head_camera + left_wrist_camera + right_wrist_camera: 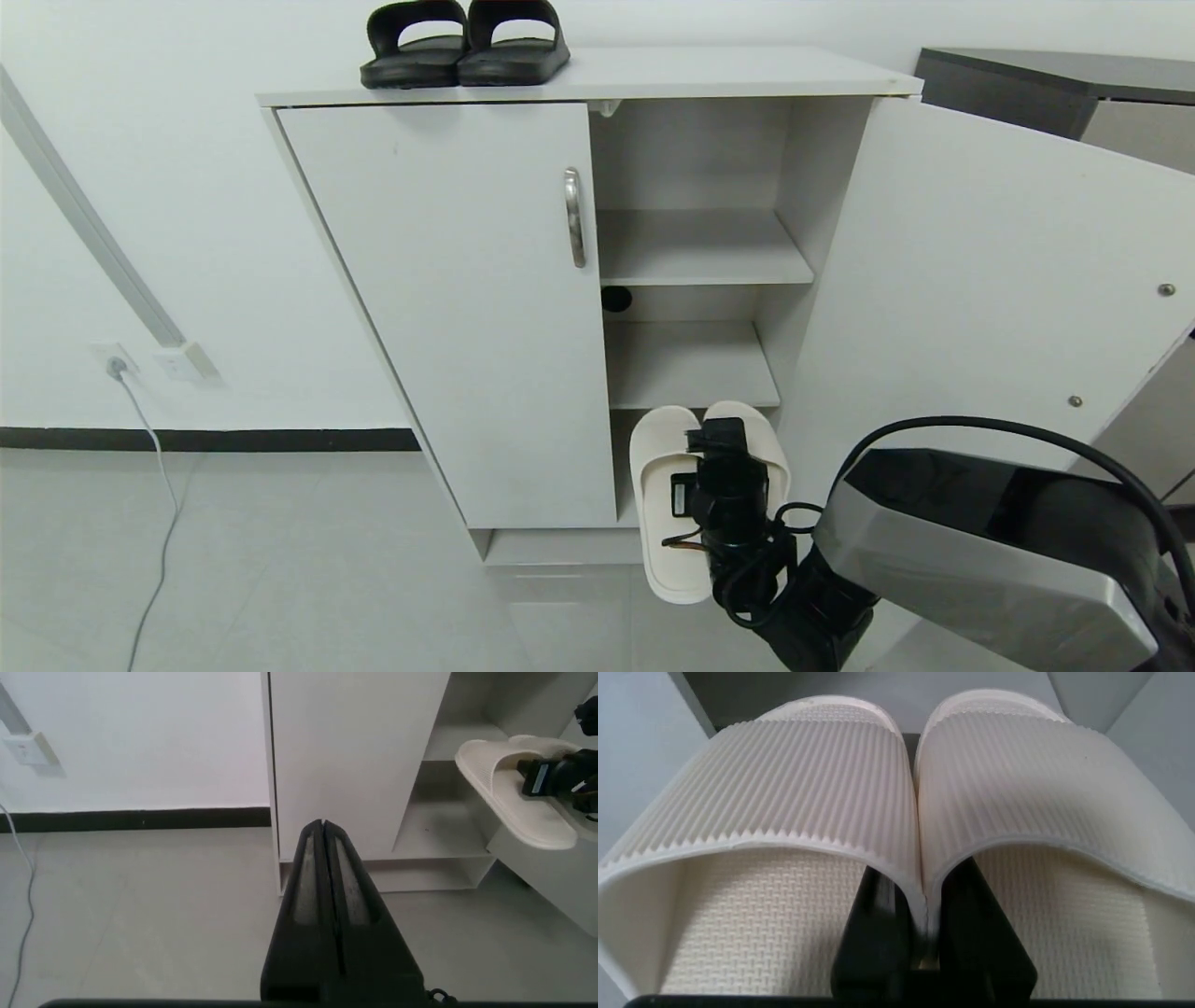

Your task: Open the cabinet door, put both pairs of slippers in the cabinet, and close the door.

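The white cabinet has its right door swung open and its left door shut. A pair of white slippers hangs in front of the bottom shelf opening, with my right gripper shut on their inner strap edges. The left wrist view shows the same white slippers beside the open compartment. A pair of black slippers rests on the cabinet top. My left gripper is shut on nothing, low over the floor and pointing at the cabinet's base.
Inside are two bare shelves. A wall socket with a grey cable is at the left. A dark-topped unit stands behind the open door. Grey floor tiles spread out before the cabinet.
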{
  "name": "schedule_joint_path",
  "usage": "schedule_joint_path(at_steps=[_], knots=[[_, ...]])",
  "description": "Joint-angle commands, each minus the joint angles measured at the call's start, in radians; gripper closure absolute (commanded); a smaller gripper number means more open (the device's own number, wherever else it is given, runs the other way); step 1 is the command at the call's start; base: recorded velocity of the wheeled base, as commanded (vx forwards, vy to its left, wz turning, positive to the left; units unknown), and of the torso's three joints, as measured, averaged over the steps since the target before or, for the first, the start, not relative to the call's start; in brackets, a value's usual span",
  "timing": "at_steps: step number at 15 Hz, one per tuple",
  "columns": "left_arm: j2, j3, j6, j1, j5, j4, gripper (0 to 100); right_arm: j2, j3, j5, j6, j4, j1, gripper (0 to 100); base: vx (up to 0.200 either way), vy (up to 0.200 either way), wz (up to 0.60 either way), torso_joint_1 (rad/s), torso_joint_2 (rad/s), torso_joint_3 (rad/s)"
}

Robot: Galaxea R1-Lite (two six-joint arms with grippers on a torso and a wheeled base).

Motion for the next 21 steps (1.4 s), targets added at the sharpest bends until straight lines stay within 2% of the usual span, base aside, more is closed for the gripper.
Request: schedule_joint_path(at_steps=[1,10,15,21], knots=[[0.001,0.0,0.0,0.0,-0.001,0.0,100,0.008,0.001,0.001,-0.001,0.0,-0.001,100,0.2,0.0,0.0,0.002,0.01,0.002],[0.001,0.0,0.0,0.0,0.0,0.0,100,0.027,0.0,0.002,-0.001,-0.003,-0.002,100,0.2,0.0,0.0,0.002,0.0,0.001],[0.001,0.0,-0.001,0.0,0.003,0.0,100,0.069,-0.089,0.044,-0.007,0.045,-0.045,100,0.0,0.0,0.0,0.0,0.0,0.0],[0.001,0.0,0.0,0.0,0.002,0.0,100,0.132,-0.312,0.073,-0.006,0.19,-0.122,100,0.0,0.0,0.0,0.0,0.0,0.0]])
